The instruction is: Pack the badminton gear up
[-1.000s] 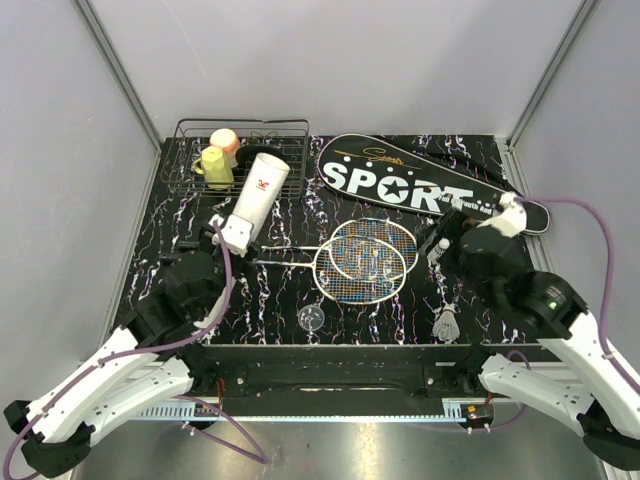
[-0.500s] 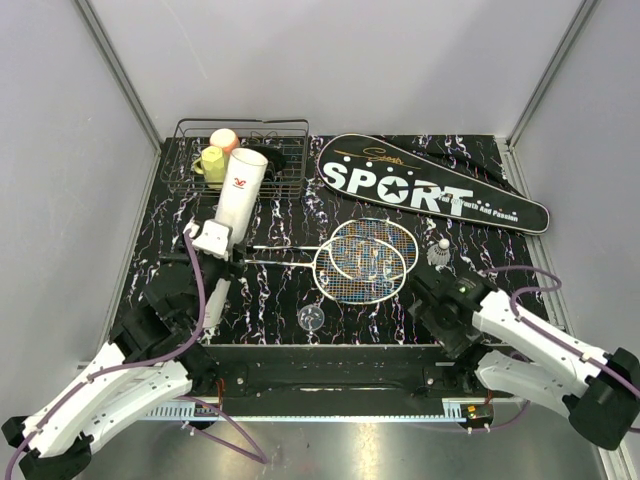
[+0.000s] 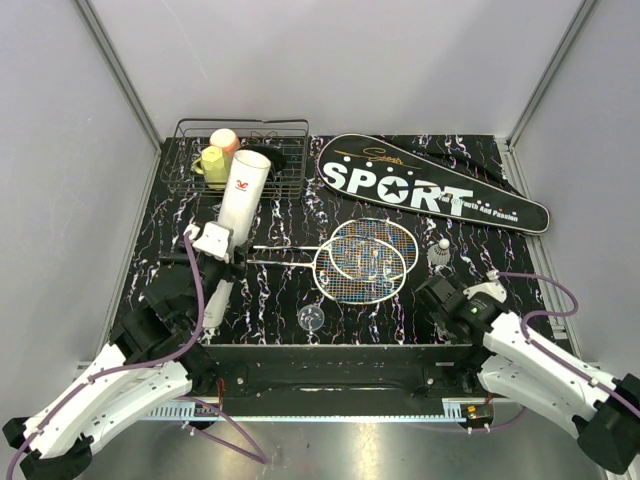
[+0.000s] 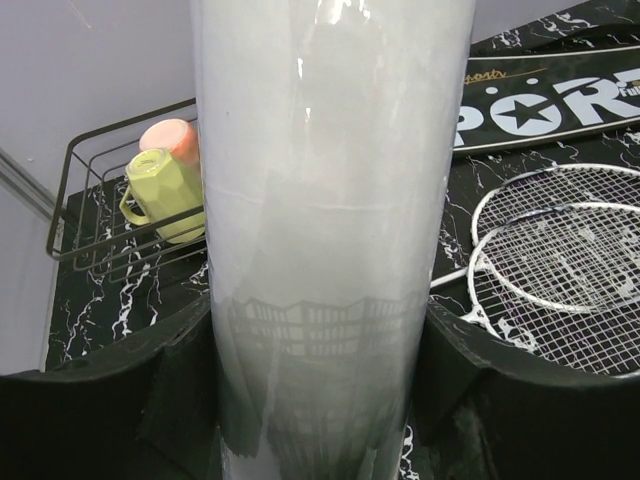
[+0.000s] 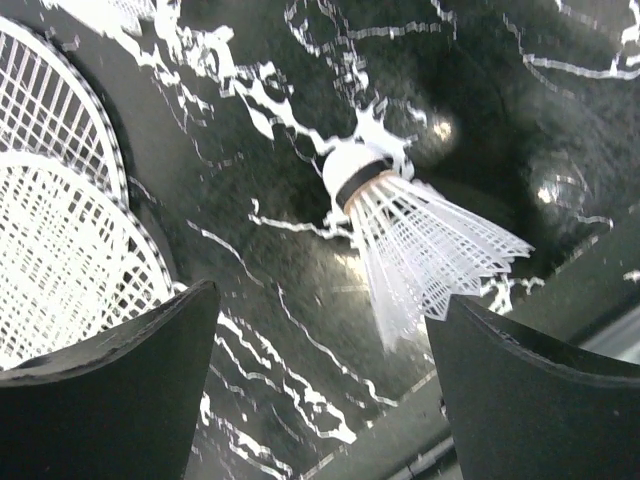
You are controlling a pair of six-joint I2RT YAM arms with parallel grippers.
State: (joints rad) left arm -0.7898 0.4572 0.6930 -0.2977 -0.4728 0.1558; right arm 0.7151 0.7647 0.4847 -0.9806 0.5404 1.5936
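Contact is made on both sides of the white tube point(image 3: 245, 187) by the left claw point(image 3: 216, 243), which is clamped on the tube's lower part. The tube is held tilted, its top leaning toward 1 o'clock. Behind it, at 11 o'clock on the desk point(image 3: 275, 295), a wire basket point(image 3: 285, 135) with a yellow cup point(image 3: 213, 166) and a pink cup point(image 3: 225, 140) is seen. Two rackets point(image 3: 365, 262) are laid at the desk's middle with heads overlapping, and the black "SPORT" bag point(image 3: 430, 185) is laid at 1 o'clock. The right claw point(image 3: 450, 300) is lowered at 4 o'clock with fingers spread wide; a shuttlecock point(image 5: 410, 235) is seen lying between them, unpinched. Another shuttlecock point(image 3: 440, 253) is stood at 3 o'clock from the racket heads.
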